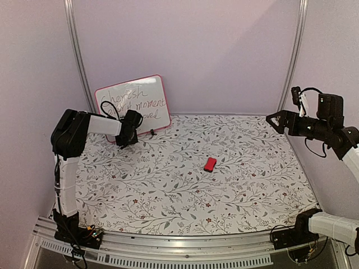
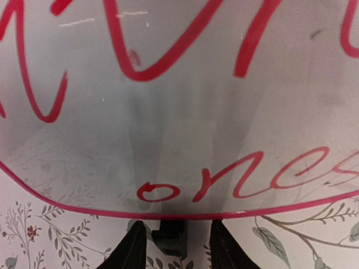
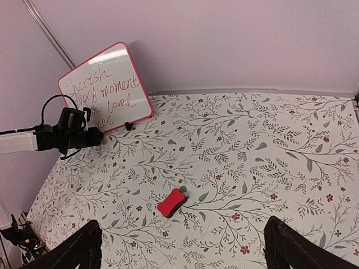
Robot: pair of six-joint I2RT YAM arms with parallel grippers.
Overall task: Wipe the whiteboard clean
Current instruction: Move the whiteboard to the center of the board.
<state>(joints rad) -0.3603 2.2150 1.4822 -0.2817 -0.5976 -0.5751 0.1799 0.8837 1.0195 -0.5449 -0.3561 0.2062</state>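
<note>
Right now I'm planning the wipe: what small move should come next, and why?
Probably close the left gripper onto the black foot its fingers straddle, steadying the whiteboard, which stands fully written; the red eraser lies free for the open right gripper.

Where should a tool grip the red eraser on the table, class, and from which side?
Grip the red eraser across its narrowed middle, coming straight down from above. It lies flat on the table, nothing beside it, and its long sides pinch inward there, so a grip there would likely hold without sliding toward the wider ends.
</note>
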